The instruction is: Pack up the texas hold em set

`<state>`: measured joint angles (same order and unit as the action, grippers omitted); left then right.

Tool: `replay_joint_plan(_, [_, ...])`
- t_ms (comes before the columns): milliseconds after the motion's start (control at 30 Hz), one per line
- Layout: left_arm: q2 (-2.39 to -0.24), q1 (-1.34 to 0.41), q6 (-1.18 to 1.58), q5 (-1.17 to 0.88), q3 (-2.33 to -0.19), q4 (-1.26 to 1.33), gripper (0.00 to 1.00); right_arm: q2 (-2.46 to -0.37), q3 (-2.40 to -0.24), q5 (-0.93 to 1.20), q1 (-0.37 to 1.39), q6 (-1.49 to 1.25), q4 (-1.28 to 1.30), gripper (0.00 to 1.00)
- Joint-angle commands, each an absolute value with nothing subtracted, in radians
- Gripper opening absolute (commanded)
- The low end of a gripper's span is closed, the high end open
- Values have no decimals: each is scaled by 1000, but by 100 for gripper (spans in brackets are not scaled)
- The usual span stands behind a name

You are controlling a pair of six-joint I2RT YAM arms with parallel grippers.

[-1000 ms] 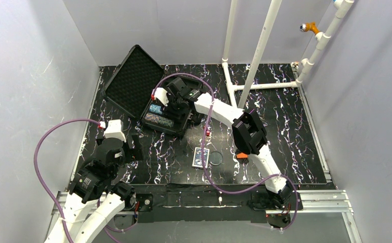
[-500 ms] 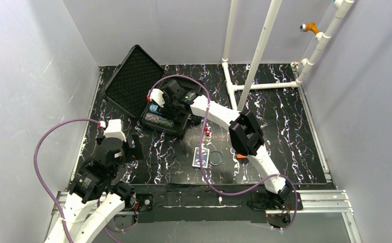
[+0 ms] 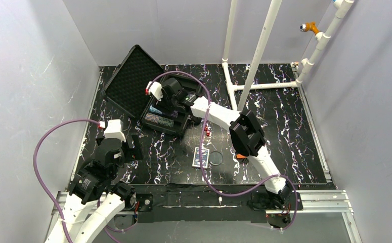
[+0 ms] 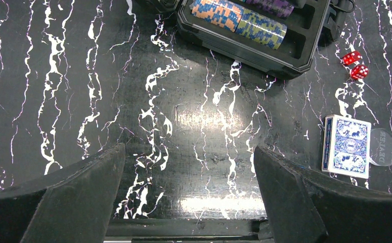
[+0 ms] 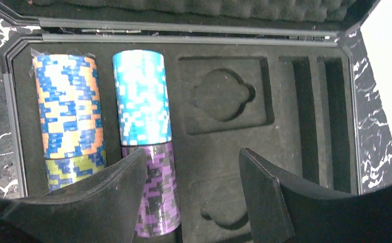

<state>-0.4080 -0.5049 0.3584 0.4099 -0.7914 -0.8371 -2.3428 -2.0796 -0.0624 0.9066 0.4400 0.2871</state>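
The black case [image 3: 179, 127] lies open at the back left, its foam lid [image 3: 133, 83] tilted back. In the right wrist view its moulded tray [image 5: 285, 126] holds an orange-blue chip roll [image 5: 70, 111], a yellow-green roll [image 5: 75, 169], a teal roll [image 5: 142, 98] and a purple roll [image 5: 158, 192]. My right gripper [image 5: 192, 152] hovers open over the tray [image 3: 164, 104], holding nothing. The purple roll lies just beside its left finger. On the mat in front, the blue-backed card deck [image 3: 201, 157] [image 4: 347, 146] and the clear round disc [image 3: 216, 158] [image 4: 384, 147] lie side by side. My left gripper [image 4: 189, 149] stands wide open and empty at the near left [image 3: 132, 148].
Two red dice [image 4: 355, 65] [image 3: 207, 132] lie between the case and the deck. A small orange-and-black object [image 3: 241, 156] sits by the right arm. A white pipe frame [image 3: 257, 55] rises at the back right. Grey walls close in on three sides.
My right gripper has opened wider and shifted slightly back and left over the case. The left arm has not moved.
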Motion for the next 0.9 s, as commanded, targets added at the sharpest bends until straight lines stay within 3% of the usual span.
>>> replay_joint_plan(0, [-405,-499,347,420,-784,-831,98,-2196,-1997,-119,913,382,159,75])
replay_joint_plan(333, [-398,-499,346,421,-782,-831,98,-1984,-1732,-229,911,241,78,71])
replay_joint_plan(867, [-409,-499,345,416,-783,-831,98,-1880,-1555,-308,895,48,176,49])
